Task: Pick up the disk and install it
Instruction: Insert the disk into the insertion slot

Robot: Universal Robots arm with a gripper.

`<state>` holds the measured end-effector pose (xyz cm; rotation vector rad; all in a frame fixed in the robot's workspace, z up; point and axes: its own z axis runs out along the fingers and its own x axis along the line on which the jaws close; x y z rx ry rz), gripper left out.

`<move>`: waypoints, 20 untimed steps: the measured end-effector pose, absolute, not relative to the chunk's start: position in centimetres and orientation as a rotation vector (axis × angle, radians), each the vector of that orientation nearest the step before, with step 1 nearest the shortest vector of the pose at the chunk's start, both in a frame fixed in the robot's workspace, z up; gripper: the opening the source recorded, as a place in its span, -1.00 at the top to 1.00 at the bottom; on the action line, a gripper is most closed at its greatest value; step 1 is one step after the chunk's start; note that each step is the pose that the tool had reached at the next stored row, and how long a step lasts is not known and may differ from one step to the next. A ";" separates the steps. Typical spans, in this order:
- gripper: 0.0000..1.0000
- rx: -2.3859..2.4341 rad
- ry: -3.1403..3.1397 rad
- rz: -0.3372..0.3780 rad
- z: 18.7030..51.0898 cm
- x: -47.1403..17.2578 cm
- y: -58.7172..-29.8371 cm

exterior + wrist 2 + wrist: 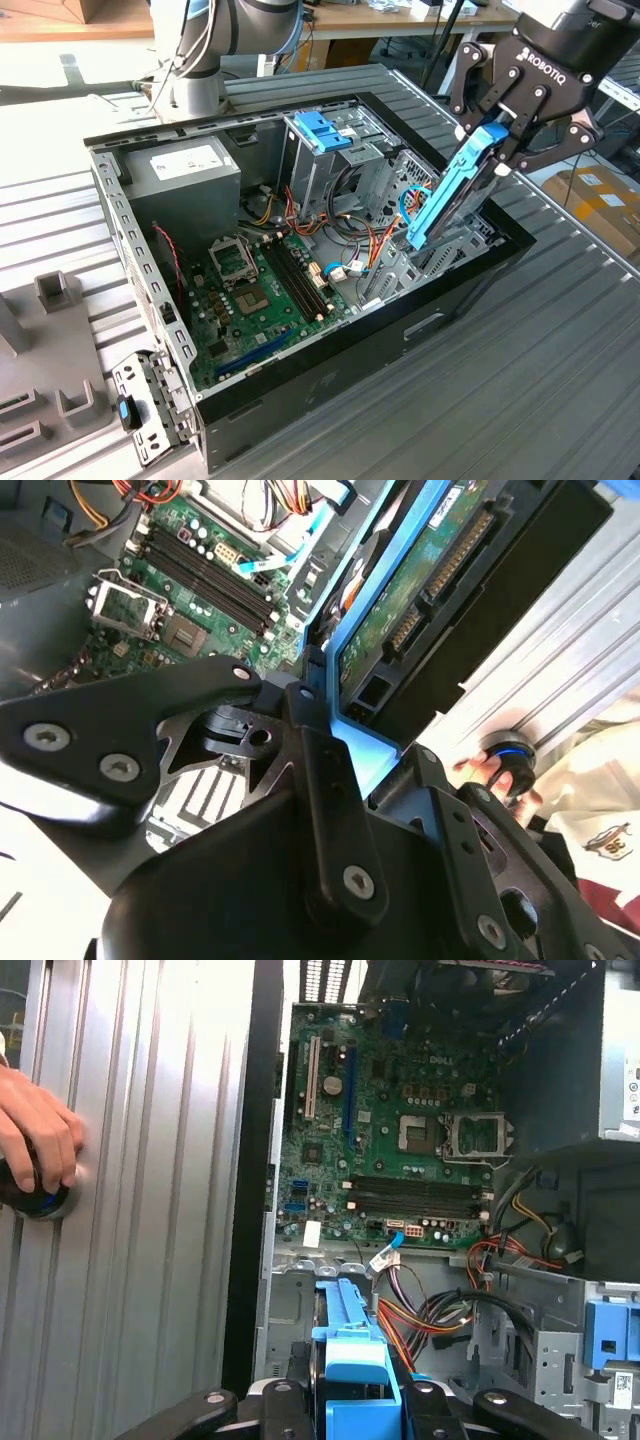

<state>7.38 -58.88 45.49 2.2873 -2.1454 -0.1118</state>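
The disk (pixel 446 193), a flat drive framed by light-blue rails, hangs steeply tilted over the open computer case (pixel 130 240) at the exterior view's right. Its lower end reaches the metal drive bay (pixel 440 255) near the case's front wall. My gripper (pixel 492 140) is shut on the disk's upper end. In the second wrist view the disk's green circuit side (pixel 420 590) faces the camera beyond the black fingers (pixel 320 750). In the first wrist view the blue rail end (pixel 350 1355) sits between the gripper's linkages.
Inside the case are the motherboard (pixel 260 290), a grey power supply (pixel 190 170), coloured cables (pixel 375 240) and a blue-handled metal cage (pixel 322 130). A person's hand (pixel 35 1135) rests on a round black knob on the ribbed table. A grey fixture (pixel 50 330) stands at the exterior view's left.
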 end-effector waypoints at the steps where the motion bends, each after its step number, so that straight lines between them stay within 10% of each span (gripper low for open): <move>1: 0.25 2.283 -2.150 -0.112 45.5 7.4 -58.8; 20: 0.25 2.235 -2.201 -0.112 44.6 7.3 -58.1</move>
